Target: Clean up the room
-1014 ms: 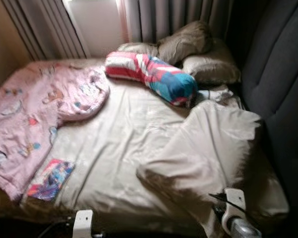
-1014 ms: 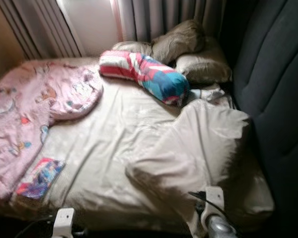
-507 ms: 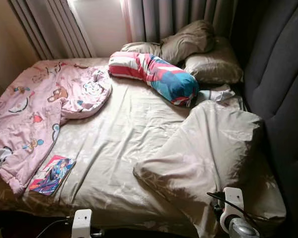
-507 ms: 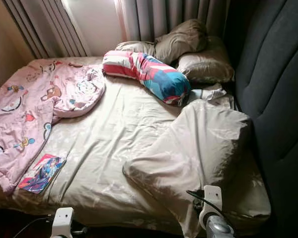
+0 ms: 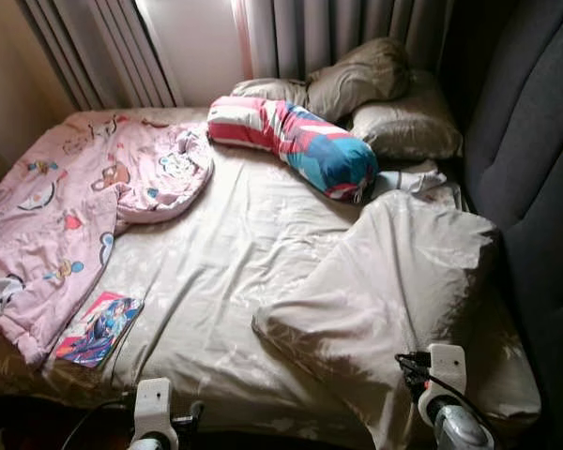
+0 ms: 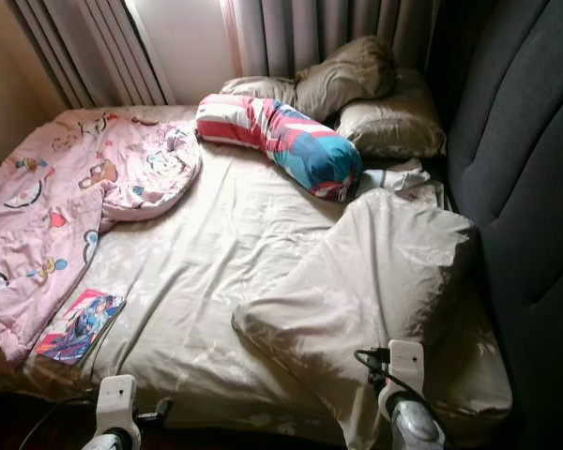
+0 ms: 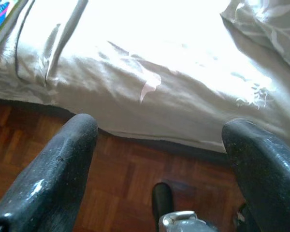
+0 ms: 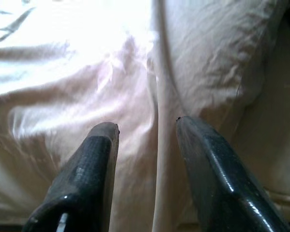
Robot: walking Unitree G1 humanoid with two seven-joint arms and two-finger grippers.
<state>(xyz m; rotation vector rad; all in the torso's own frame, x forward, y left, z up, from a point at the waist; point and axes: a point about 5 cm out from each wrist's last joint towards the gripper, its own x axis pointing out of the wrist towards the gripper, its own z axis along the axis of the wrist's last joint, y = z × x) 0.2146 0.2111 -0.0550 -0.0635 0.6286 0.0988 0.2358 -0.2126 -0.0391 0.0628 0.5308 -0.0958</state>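
The right gripper (image 8: 147, 159), jaws open and empty, hangs directly over the rumpled beige duvet (image 5: 403, 272) at lower right of the frame; the left gripper (image 7: 159, 164), jaws open, sits off the bed (image 5: 235, 253) edge.

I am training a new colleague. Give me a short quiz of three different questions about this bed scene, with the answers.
1. True or false: the pink blanket lies on the robot's left side of the bed.
2. What lies beside the blanket's near edge: A a comic book, B a shoe, C a cup?
3. Fill in: both grippers are ____.

Key:
1. True.
2. A, the comic book.
3. Open: left gripper above the wooden floor, right gripper over the beige duvet.
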